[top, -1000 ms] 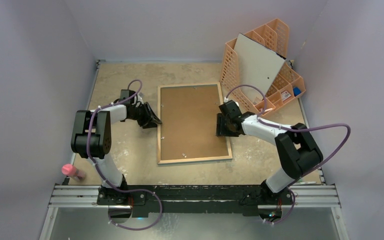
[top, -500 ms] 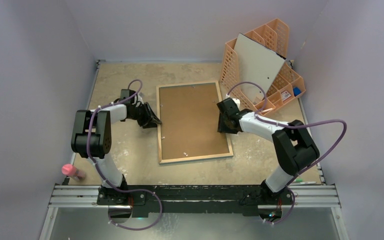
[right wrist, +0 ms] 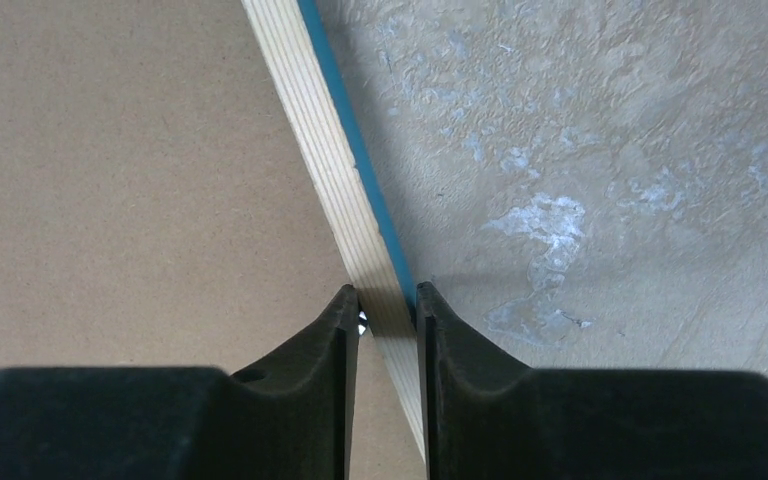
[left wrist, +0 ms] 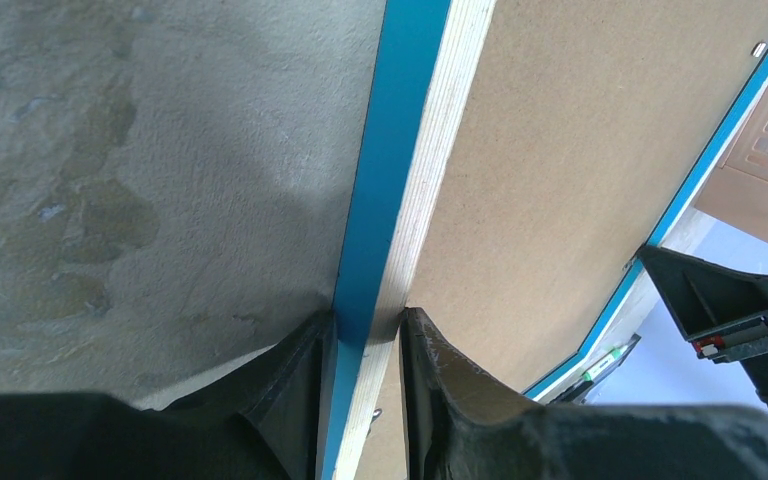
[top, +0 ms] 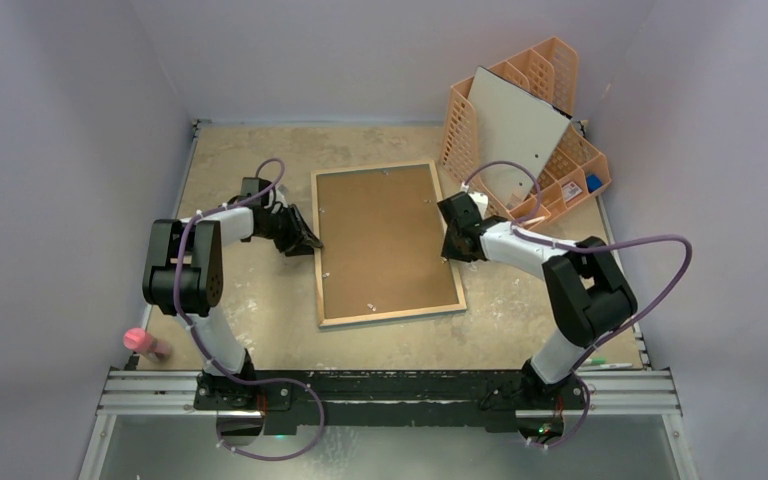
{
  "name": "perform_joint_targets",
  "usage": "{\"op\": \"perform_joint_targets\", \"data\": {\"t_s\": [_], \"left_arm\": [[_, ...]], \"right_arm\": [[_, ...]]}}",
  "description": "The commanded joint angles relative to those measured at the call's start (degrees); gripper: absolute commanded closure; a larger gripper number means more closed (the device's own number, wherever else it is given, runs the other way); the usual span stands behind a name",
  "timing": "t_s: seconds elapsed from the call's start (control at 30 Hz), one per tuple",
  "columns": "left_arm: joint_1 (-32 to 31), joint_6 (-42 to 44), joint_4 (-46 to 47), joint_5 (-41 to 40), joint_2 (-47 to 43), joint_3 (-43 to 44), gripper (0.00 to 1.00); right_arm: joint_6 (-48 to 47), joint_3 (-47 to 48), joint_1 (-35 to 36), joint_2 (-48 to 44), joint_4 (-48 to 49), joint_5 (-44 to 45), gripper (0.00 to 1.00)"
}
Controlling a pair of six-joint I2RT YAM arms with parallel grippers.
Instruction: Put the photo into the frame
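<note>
The frame (top: 390,316) lies face down in the middle of the table, its light wood rim up, with the brown hardboard backing (top: 385,240) filling it. My left gripper (top: 312,243) is shut on the frame's left rim; the left wrist view shows the jaws (left wrist: 368,330) pinching the blue-and-wood edge (left wrist: 400,200). My right gripper (top: 450,243) is shut on the right rim; the right wrist view shows it (right wrist: 388,300) gripping the wood edge (right wrist: 320,140). The photo is hidden.
An orange lattice organiser (top: 550,80) stands at the back right with a grey-white board (top: 515,125) leaning in it. A pink object (top: 140,342) lies at the near left. A green pen (top: 610,366) lies by the near right rail.
My right gripper has moved a little farther along the frame's right rim. The frame has turned slightly. The left arm has hardly moved.
</note>
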Motion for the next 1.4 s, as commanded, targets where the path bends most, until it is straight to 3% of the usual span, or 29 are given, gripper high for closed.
{"op": "perform_joint_targets", "data": {"t_s": [0.0,0.27,0.33,0.4,0.47,0.63,0.8,1.0,1.37], "left_arm": [[-0.35,3.07,-4.63,-6.47,2.78,-1.93,0.69],[-0.43,2.37,-3.58,-5.08,2.77,-1.98,0.69],[-0.38,2.14,-3.5,-5.14,2.51,-2.02,0.69],[-0.37,1.98,-3.46,-5.25,2.28,-2.12,0.69],[-0.36,1.88,-3.49,-5.3,2.13,-2.31,0.68],[-0.36,1.28,-3.08,-4.98,1.35,-3.59,0.67],[-0.39,0.15,-1.81,-3.72,0.58,-5.51,0.67],[-0.47,-2.4,0.86,-1.55,0.15,-8.05,0.67],[-0.49,-5.57,3.54,-0.51,0.1,-9.58,0.68]], "right_arm": [[0.25,-4.59,-0.05,4.38,2.47,-1.45,0.79],[-1.4,-7.2,-0.47,-1.03,7.21,-7.85,0.95],[-1.09,-6.44,-0.8,-2.09,6.36,-7.59,0.87],[-0.4,-4.46,-1.21,-2.09,4.08,-6.78,0.64],[0.79,-2.58,-1.28,-1.22,1.43,-5.8,0.51],[5.31,-1.88,-1.28,0.27,-2.15,-4.01,0.43],[8.2,-2.82,-1.22,1.21,-1.63,-3.46,0.54],[7.21,-4.99,-1.17,-0.95,-0.46,-9.3,0.6],[1.72,-6.39,-1.24,-3.1,3.64,-16.88,0.88]]}}
